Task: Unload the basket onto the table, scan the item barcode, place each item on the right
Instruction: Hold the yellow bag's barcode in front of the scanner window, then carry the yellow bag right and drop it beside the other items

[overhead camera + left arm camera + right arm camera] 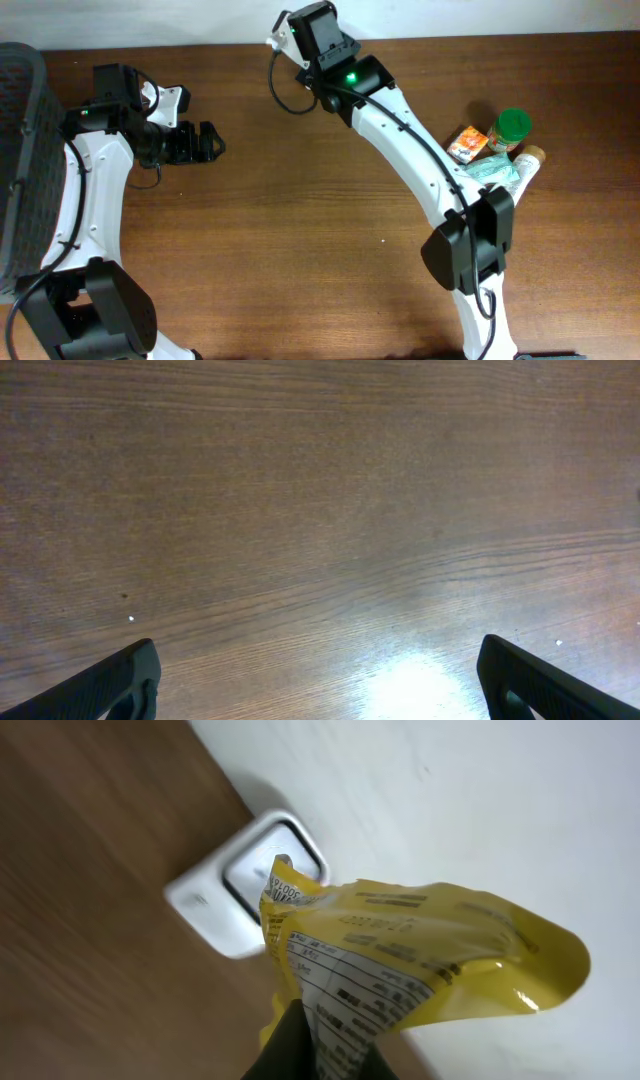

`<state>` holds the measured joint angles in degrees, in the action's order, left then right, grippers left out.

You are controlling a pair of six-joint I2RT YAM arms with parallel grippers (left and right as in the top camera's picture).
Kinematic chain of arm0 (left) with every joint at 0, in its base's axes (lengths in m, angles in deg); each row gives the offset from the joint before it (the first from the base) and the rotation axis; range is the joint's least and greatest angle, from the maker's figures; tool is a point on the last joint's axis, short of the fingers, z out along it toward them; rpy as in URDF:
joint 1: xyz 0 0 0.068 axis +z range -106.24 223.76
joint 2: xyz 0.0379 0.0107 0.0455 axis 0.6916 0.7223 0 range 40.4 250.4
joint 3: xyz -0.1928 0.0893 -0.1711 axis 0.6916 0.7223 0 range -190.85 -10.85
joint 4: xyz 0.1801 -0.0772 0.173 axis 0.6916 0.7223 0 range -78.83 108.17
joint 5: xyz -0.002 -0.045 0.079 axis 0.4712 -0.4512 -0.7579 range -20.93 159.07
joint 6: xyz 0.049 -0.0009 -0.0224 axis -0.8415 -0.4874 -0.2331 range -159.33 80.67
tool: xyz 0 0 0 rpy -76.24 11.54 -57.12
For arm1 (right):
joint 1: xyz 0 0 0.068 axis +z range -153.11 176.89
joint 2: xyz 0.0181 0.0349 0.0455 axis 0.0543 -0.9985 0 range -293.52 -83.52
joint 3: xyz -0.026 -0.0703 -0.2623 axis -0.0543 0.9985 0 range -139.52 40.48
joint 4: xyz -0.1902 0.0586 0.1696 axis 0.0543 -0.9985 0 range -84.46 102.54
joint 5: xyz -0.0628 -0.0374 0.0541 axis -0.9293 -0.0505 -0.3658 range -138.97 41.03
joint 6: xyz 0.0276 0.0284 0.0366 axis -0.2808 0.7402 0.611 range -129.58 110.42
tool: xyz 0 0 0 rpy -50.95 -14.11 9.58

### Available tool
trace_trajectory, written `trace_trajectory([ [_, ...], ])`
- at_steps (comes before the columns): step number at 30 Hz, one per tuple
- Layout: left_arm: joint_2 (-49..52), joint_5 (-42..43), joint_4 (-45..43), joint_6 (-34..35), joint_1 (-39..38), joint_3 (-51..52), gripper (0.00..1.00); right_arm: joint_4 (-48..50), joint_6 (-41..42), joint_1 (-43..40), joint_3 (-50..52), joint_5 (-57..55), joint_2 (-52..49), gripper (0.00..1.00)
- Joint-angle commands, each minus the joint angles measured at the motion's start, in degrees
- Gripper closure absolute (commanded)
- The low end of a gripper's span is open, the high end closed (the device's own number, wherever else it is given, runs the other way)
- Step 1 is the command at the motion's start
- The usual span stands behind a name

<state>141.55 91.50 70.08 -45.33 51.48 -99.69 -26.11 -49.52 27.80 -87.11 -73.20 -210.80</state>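
Note:
My right gripper (322, 1038) is shut on a yellow snack packet (430, 980), pinching its lower edge. The packet's white printed label panel faces the camera and is held up close to the white barcode scanner (245, 885), which sits at the table's far edge against the white wall. From overhead the scanner (279, 38) is hidden by my right wrist, and the packet is hidden under that wrist. My left gripper (208, 142) hovers over bare wood at the left, open, with nothing between its fingers (120, 680).
A cluster stands at the right: an orange packet (466, 143), a green-lidded jar (513, 127), a teal packet (495, 172) and a tan-capped bottle (531, 160). A black mesh basket (20, 150) occupies the far left edge. A black cable (285, 100) loops near my right wrist.

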Motion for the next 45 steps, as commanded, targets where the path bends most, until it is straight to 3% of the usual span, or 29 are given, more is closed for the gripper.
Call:
trace_trajectory([
  [1, 0.52, 0.20, -0.04, -0.31, -0.04, -0.02, 0.01, 3.87, -15.10, -0.55, -1.57, -8.09, 0.24, 0.96],
  [15, 0.52, 0.22, -0.04, -0.31, -0.04, -0.02, 0.01, 21.14, -45.92, -1.79, -1.57, -8.13, -10.36, 0.96],
  [20, 0.52, 0.22, -0.04, -0.33, -0.04, -0.02, 0.01, 32.04, -47.36, -1.79, -1.57, -12.46, -14.45, 0.96],
  [38, 0.52, 0.22, -0.04, -0.31, -0.04, -0.02, 0.01, 31.63, -49.37, -1.70, -1.57, -14.01, -14.60, 0.96],
  [45, 0.52, 0.20, -0.04, -0.31, -0.04, -0.02, 0.01, 31.41, -41.79, -1.68, -1.57, -13.77, -12.52, 0.96],
])
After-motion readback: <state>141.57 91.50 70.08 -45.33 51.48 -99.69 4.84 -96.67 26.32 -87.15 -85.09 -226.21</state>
